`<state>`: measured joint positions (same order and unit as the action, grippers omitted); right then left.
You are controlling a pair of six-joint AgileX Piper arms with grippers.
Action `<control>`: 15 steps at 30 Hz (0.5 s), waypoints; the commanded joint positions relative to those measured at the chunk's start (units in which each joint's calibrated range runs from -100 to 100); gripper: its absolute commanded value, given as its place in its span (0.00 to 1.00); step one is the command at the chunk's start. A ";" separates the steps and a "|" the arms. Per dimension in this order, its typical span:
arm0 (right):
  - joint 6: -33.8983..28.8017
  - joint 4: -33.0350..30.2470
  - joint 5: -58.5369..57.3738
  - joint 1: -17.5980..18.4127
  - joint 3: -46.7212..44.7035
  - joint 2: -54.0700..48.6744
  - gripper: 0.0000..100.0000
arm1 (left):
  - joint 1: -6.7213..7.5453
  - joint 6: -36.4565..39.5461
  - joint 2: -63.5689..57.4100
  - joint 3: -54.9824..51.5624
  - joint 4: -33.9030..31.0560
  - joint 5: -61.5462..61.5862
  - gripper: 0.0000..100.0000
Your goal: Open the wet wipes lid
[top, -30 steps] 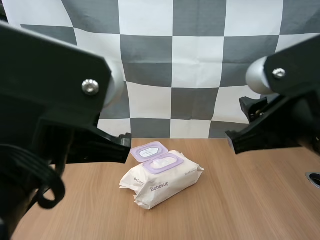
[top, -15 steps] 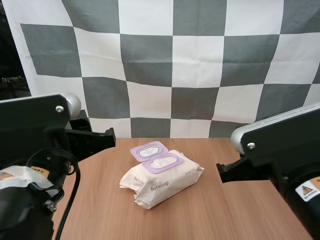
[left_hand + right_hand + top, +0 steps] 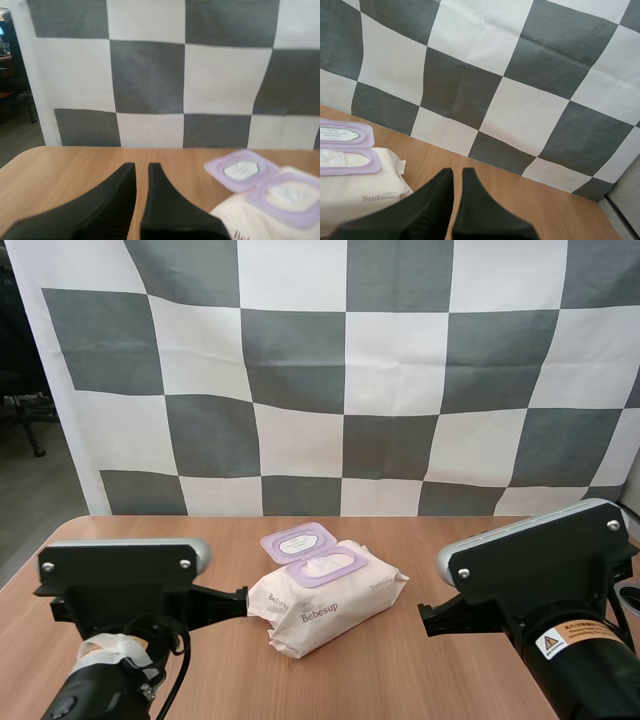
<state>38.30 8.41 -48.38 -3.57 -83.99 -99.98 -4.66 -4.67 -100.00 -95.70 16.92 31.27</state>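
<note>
A white wet wipes pack (image 3: 330, 605) lies mid-table, and its purple lid (image 3: 298, 541) is flipped open and lies flat behind the opening. My left arm (image 3: 120, 580) sits low just left of the pack, my right arm (image 3: 540, 580) low to its right. In the left wrist view, my left gripper (image 3: 141, 167) has its fingers nearly together with nothing between them, a little left of the pack (image 3: 270, 210) and open lid (image 3: 242, 170). My right gripper (image 3: 458, 172) is likewise drawn together and empty, to the right of the pack (image 3: 355, 175) and lid (image 3: 342, 134).
The wooden table (image 3: 450, 540) has bare surface around the pack, with a rounded corner at the far left. A dark round fitting (image 3: 628, 595) sits at the table's right edge.
Both arms have dropped from high up in front of the camera to low beside the pack. The pack and its open lid have not moved.
</note>
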 commanded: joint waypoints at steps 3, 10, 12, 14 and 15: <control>-0.76 3.45 -2.00 0.01 -1.01 -0.02 0.16 | 0.19 -1.07 0.00 -1.88 -1.02 3.35 0.00; -0.25 2.27 -0.57 0.01 -8.01 -0.02 0.16 | 0.19 -1.07 0.00 -1.88 -1.02 2.05 0.00; -0.25 1.34 -0.57 0.01 -9.78 -0.02 0.16 | 0.19 -1.07 0.00 -1.88 -1.02 2.05 0.00; -0.25 1.10 -0.57 0.01 -10.22 -0.02 0.16 | 0.19 -1.07 0.00 -1.88 -1.02 2.05 0.00; -0.25 1.10 -0.57 0.01 -10.22 -0.02 0.16 | 0.19 -1.07 0.00 -1.88 -1.02 2.05 0.00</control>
<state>38.03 9.56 -48.99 -3.57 -94.10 -100.00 -4.49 -5.79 -100.00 -97.60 15.99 33.29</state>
